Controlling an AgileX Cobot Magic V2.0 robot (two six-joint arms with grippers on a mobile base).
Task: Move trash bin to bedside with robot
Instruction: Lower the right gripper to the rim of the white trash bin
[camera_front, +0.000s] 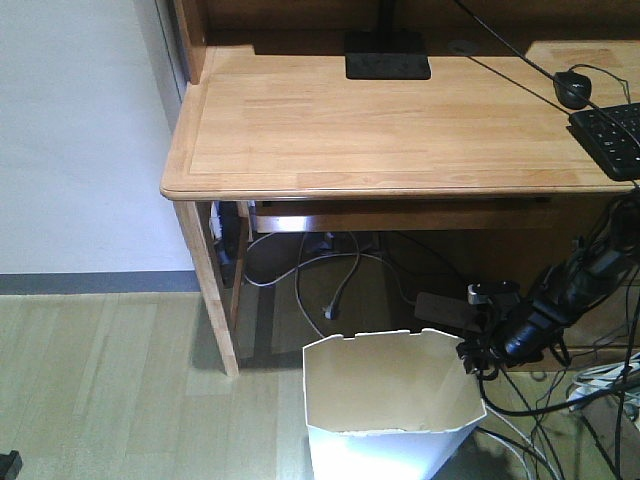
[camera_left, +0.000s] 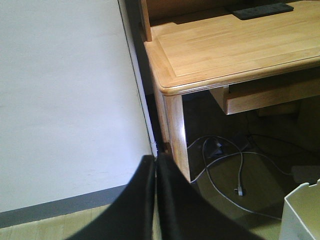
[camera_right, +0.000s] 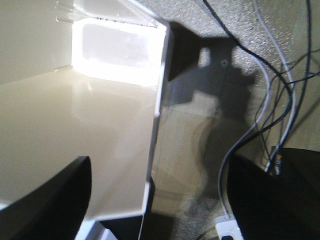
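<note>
The white trash bin (camera_front: 385, 390) stands on the floor in front of the desk, cream inside, with a notched angular rim. My right gripper (camera_front: 468, 352) is at the bin's right rim. In the right wrist view the right gripper (camera_right: 155, 200) is open, and the bin's wall (camera_right: 75, 125) stands between the jaws: one finger is inside the bin, the other outside. My left gripper (camera_left: 156, 167) is shut and empty, held in the air facing the desk's left leg. The bin's corner (camera_left: 302, 212) shows at the lower right of that view. The bed is out of view.
A wooden desk (camera_front: 380, 120) stands behind the bin, with a keyboard (camera_front: 615, 135) and a mouse (camera_front: 573, 88) on it. Loose cables (camera_front: 330, 280) lie under the desk and right of the bin (camera_right: 280, 100). A white power strip (camera_right: 227, 231) lies on the floor. A white wall (camera_left: 65, 100) is at the left.
</note>
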